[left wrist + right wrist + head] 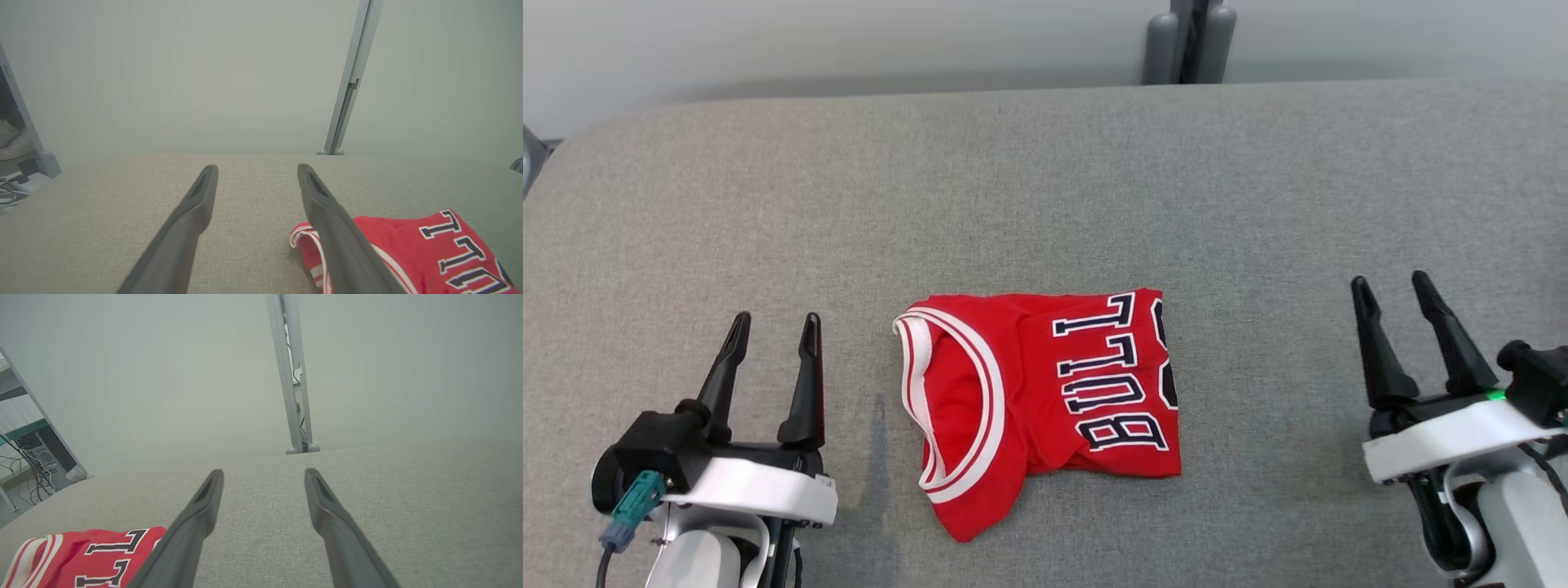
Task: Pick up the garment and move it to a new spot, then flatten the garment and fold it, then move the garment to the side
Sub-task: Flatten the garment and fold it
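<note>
The garment (1045, 400) is a red sleeveless jersey with white trim and dark-outlined white letters, folded into a compact rectangle at the middle of the grey table (1045, 188). My left gripper (774, 325) stands open at the lower left, well apart from the jersey, nothing between its fingers. Over at the lower right my right gripper (1392, 286) is open too, and empty. In the left wrist view the garment (412, 249) lies at the lower right beside the open gripper (257, 168). The right wrist view has the garment (81, 557) at the lower left of the open gripper (263, 473).
A grey upright post (1188, 41) stands behind the table's far edge, also seen as the post (292, 375). A pale wall runs behind. Cables and equipment (36, 461) sit off the table's side. Bare grey fabric surrounds the jersey on all sides.
</note>
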### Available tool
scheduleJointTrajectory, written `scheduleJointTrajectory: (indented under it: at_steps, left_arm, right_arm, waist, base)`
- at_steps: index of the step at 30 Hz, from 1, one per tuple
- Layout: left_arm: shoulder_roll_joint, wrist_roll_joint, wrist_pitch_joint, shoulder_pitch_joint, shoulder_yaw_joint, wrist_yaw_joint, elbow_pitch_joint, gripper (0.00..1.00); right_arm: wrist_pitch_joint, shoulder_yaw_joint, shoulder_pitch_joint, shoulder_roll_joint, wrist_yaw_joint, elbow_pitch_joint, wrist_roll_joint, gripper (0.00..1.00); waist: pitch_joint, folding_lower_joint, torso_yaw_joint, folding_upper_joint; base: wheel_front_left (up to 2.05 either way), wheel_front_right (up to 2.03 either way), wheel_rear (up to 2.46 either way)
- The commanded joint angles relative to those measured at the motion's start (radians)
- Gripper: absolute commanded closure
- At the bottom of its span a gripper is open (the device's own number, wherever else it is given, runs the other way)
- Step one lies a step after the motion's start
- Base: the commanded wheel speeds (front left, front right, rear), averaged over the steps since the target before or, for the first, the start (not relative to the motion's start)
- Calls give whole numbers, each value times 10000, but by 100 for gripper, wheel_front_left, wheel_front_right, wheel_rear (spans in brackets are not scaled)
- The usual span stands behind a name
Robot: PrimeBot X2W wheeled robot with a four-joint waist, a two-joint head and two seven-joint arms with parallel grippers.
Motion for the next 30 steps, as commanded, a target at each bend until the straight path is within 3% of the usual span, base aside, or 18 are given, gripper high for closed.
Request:
scheduleJointTrajectory:
  at_steps: [1, 19, 30]
  left_arm:
    - [79, 93, 36, 130, 36, 66, -77, 0]
    - [314, 171, 810, 1632, -191, 432, -768, 0]
    - [446, 112, 1293, 2192, -192, 689, -1082, 0]
  right_arm:
    - [97, -184, 210, -90, 0, -158, -172, 0]
    - [1493, -1655, 2686, 476, 0, -2506, -1319, 0]
    - [2031, -2154, 3622, 736, 0, -3252, -1606, 0]
  waist:
    - [-199, 0, -80, 0]
    - [-1784, 0, -185, 0]
    - [-2370, 0, -193, 0]
  base:
    - [0, 0, 0]
    - [0, 0, 0]
    - [0, 0, 0]
